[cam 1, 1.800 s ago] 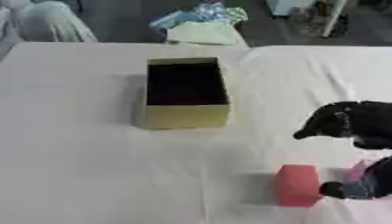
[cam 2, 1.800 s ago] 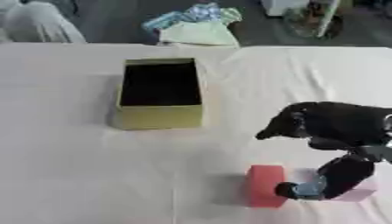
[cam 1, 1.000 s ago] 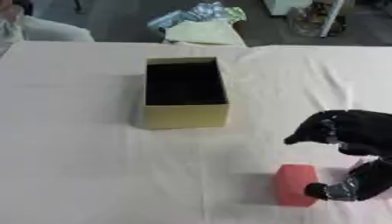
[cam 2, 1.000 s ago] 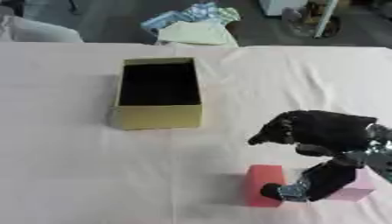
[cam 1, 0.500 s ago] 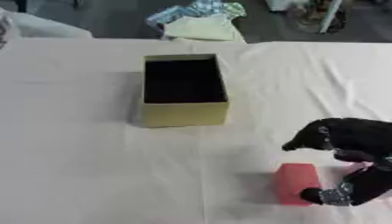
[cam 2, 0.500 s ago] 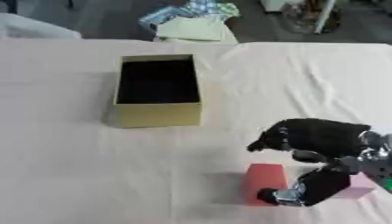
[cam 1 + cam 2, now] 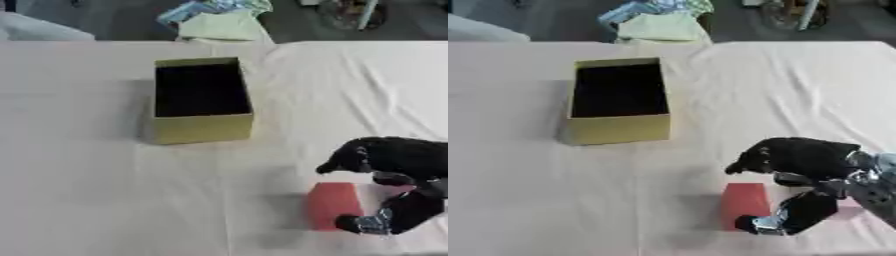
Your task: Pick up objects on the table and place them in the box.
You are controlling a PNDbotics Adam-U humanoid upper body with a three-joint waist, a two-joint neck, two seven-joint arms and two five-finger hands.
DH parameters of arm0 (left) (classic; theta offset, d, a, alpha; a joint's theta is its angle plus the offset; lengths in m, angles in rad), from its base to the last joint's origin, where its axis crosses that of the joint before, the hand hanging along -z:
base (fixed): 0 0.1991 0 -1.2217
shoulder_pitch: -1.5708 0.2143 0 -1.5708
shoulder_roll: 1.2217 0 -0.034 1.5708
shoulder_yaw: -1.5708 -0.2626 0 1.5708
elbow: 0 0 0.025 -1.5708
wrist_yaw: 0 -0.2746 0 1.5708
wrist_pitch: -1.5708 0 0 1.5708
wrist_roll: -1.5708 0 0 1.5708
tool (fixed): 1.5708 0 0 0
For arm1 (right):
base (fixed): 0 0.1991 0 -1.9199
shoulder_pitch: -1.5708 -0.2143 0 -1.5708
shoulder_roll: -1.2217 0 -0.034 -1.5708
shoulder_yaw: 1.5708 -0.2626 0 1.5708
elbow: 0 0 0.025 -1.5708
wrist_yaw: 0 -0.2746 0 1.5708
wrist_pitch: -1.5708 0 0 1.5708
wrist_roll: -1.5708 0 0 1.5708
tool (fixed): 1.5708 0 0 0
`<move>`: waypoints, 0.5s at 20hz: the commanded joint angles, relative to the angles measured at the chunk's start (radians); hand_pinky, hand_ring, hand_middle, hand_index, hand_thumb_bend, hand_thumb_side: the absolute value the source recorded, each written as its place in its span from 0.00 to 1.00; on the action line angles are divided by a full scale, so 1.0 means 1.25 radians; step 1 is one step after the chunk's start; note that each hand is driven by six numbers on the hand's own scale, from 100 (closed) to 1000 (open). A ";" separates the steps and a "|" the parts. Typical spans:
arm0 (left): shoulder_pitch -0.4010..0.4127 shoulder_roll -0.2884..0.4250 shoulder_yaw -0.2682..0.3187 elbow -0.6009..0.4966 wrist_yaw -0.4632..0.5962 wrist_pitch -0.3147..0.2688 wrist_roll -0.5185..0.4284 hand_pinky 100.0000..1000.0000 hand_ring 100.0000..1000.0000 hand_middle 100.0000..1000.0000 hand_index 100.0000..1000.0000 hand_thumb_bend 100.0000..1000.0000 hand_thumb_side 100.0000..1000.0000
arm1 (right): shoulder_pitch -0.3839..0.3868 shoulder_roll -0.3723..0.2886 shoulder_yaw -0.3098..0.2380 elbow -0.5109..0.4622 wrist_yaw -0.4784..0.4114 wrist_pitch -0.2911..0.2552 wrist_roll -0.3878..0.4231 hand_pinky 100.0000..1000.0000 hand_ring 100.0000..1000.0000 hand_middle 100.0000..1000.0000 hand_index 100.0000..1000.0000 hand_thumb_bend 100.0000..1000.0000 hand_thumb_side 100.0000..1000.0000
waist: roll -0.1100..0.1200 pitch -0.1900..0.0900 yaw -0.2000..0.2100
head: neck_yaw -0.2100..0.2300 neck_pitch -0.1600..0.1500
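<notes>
The red block (image 7: 745,205) lies flat on the cloth-covered bench (image 7: 527,200), well apart from the open yellow box (image 7: 619,100), with the right robot hand (image 7: 798,165) arched over its right side, fingers and thumb curled toward its far and near edges but not clearly clamped. It looks stiff, light and smooth-sided, so opposite edges suit a pinch.

Likely a lab or workroom: cloth-covered table (image 7: 105,190), clutter (image 7: 219,20) on floor beyond.

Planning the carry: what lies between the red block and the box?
Only bare white tablecloth between the red block and the gold box, shown in both eye views.
</notes>
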 commanded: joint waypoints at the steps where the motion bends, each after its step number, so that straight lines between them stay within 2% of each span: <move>1: -0.009 0.021 0.004 -0.012 0.000 0.000 0.002 0.64 0.65 0.64 0.77 0.36 0.82 | -0.001 -0.011 -0.010 -0.009 0.014 0.013 -0.001 0.89 0.85 0.75 0.93 0.40 1.00 | 0.003 -0.005 -0.001 | -0.003 0.004; 10: -0.011 0.018 0.003 -0.012 0.000 0.000 0.001 0.64 0.65 0.64 0.77 0.36 0.82 | 0.010 -0.007 -0.008 -0.009 0.040 0.034 0.018 0.89 0.87 0.75 0.95 0.42 1.00 | 0.006 0.000 -0.002 | -0.007 0.004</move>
